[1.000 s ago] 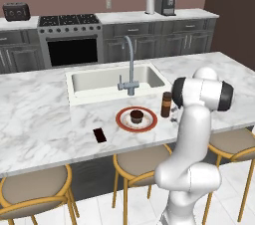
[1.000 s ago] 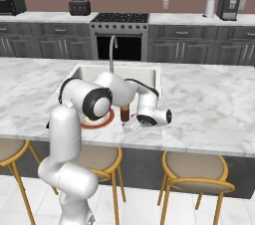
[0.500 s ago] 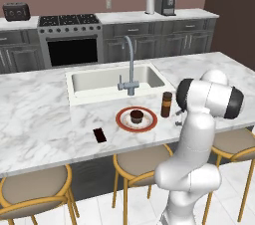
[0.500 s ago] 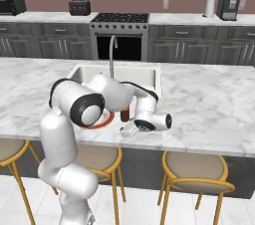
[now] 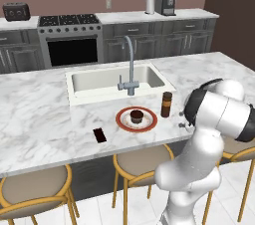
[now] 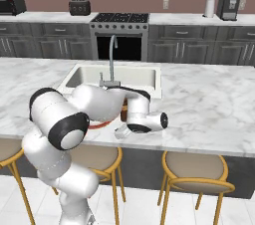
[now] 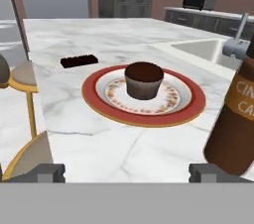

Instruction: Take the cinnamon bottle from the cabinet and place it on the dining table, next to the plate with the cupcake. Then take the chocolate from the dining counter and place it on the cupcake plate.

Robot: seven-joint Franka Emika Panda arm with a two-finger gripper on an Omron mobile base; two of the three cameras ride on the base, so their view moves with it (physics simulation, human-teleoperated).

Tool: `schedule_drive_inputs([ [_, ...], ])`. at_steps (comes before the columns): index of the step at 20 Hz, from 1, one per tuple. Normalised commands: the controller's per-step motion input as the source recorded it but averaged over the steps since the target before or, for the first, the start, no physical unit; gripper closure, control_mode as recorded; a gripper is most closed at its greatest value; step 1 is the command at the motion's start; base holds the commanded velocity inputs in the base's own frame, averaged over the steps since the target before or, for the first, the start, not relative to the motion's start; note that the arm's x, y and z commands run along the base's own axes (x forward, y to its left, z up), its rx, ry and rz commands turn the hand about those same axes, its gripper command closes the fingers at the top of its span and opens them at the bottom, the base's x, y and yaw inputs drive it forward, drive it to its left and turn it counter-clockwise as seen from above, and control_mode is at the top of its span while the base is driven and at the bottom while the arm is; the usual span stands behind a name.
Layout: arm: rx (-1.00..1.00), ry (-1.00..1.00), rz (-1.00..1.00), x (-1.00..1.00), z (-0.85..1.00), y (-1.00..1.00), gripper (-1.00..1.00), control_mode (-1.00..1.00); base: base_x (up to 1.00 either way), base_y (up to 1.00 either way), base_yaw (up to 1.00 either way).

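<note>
Wide-open, empty two-finger gripper (image 7: 126,172) low at marble counter (image 5: 40,119) edge. Just beyond: upright brown cinnamon bottle (image 5: 166,104) beside red-rimmed plate (image 5: 136,119) bearing chocolate cupcake (image 7: 143,79). Farther: dark chocolate bar (image 5: 100,135), flat, apart from plate.

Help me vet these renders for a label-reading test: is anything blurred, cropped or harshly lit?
Hand view: the cinnamon bottle is cut off by the right edge, its label lettering soft and partly legible; the cupcake and plate are fairly clear, under flat light. Left base view: even lighting, but the bottle is too small to read. Right base view: the arm hides most of the plate.
</note>
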Motion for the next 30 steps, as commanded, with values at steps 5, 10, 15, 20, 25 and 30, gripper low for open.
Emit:
schedule_drive_inputs([
  [5,-0.04,0.01,-0.14,-0.43,0.23,0.47,-1.00,-1.00,0.00,0.00,0.00],
  [10,-0.07,0.00,-0.01,-0.25,0.36,0.47,-1.00,-1.00,0.00,0.00,0.00],
  [15,-0.07,0.05,0.00,-0.24,0.44,0.43,-1.00,-1.00,0.00,0.00,0.00],
  [20,0.00,0.15,-0.07,-0.27,0.33,0.57,-1.00,-1.00,0.00,0.00,0.00],
  [25,-0.01,0.15,-0.19,-0.18,0.21,0.66,-1.00,-1.00,0.00,0.00,0.00],
  [30,-0.03,0.15,-0.16,-0.05,0.14,0.69,-1.00,-1.00,0.00,0.00,0.00],
])
